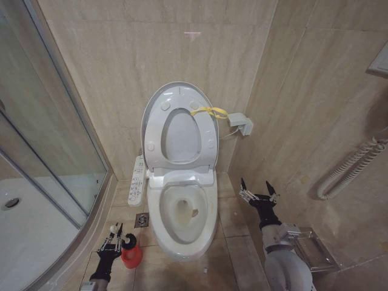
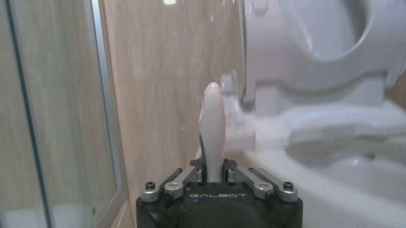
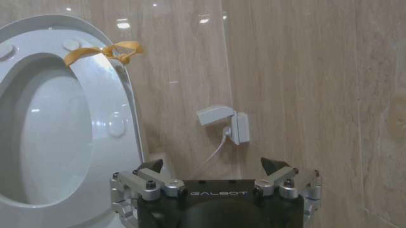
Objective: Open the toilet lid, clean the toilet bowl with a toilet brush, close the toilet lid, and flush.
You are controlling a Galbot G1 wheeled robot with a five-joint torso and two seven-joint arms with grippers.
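Against the back wall of the tiled corner we count one toilet, with its toilet lid [image 1: 180, 103] and ring seat [image 1: 182, 138] both raised and leaning on the wall, a yellow loop [image 1: 209, 111] tied at the lid's right edge. Below them the toilet bowl [image 1: 182, 212] lies uncovered, a yellowish stain on its inner surface. One long white button panel [image 1: 138, 180] runs along the bowl's left side, and one small drain [image 1: 142, 219] sits in the floor just beside the pedestal.

We see one toilet brush [image 2: 211, 130]. Its round red holder cup [image 1: 131, 254] stands on the floor at the bowl's front-left, near the curved edge of the glass shower enclosure [image 1: 42, 176]. Our left claw [image 1: 115, 235] is just to the left of that cup, and in the left wrist view its fingers are drawn in tight on the brush's white handle, which rises upright from between them toward the raised seat. The bristle head shows black at the top of the cup.

Our right claw [image 1: 259, 191] hangs in the air to the right of the bowl, well apart from it, jaws spread wide and holding nothing. It faces the right-hand wall corner, where one small white wall box [image 3: 223, 122] with a cord is mounted just right of the lid. One ribbed white hose [image 1: 351, 167] hangs on the right wall.
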